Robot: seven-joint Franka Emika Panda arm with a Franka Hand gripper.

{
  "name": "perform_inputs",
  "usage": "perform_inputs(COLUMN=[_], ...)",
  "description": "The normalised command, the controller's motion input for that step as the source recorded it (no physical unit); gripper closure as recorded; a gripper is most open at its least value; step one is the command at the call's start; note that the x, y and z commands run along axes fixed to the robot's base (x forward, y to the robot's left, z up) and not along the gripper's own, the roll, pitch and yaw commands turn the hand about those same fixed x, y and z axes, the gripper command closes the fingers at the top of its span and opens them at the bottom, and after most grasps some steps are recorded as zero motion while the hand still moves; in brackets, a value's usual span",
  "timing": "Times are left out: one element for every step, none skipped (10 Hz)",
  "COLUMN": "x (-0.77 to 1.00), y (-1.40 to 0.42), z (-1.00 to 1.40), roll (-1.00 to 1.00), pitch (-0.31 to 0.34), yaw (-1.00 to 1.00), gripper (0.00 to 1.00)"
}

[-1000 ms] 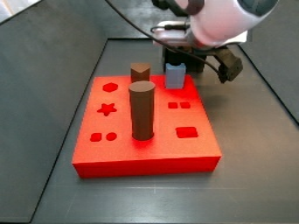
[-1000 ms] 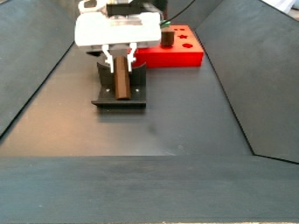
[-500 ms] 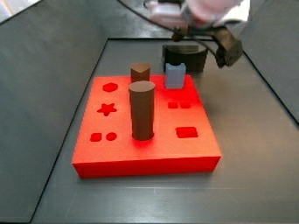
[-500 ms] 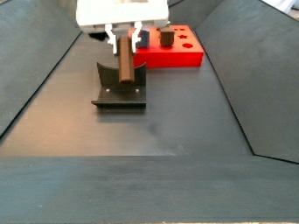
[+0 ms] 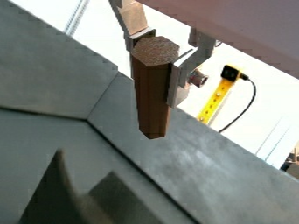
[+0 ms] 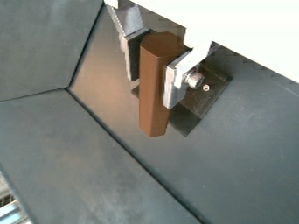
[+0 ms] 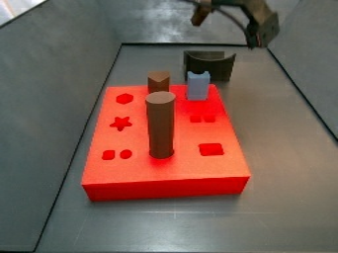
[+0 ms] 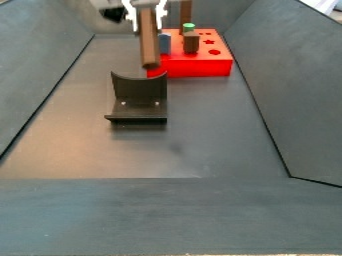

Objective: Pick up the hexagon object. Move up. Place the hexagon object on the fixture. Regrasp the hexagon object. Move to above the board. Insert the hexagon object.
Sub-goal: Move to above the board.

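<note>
The gripper [image 8: 147, 12] has gone up from the fixture [image 8: 136, 97] and now squeezes the hexagon object [image 8: 144, 35] high above it. The regrasp looks done, so next comes the trip over to the board [image 8: 201, 58].

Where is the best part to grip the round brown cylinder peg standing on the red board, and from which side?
Grip the cylinder peg near its top, coming straight down. It stands upright in the board, its upper part free all round. The end effector is shut on the hexagon object, above the fixture.
</note>
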Motion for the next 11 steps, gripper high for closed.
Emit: perform_inputs(x=[-0.16,-0.16,-0.16,-0.15,-0.15,-0.15,-0.15,-0.15,-0.15,-0.15,-0.14], y=[0.02,0.02,0.02,0.02,0.02,0.02,0.02,0.02,0.02,0.02,0.02], z=[1.00,1.00,1.00,1.00,1.00,1.00,1.00,1.00,1.00,1.00,1.00], roll=[-0.09,-0.08,-0.08,-0.08,-0.08,-0.08,-0.08,-0.08,-0.08,-0.08,-0.08], pitch=[-0.003,-0.015,-0.025,-0.026,-0.029,-0.029,-0.023,-0.017,-0.012,-0.006,0.004], yaw=[0.03,0.02,0.01,0.00,-0.01,-0.02,-0.02,-0.03,-0.03,-0.03,-0.03], gripper=[1.00,1.00,1.00,1.00,1.00,1.00,1.00,1.00,1.00,1.00,1.00])
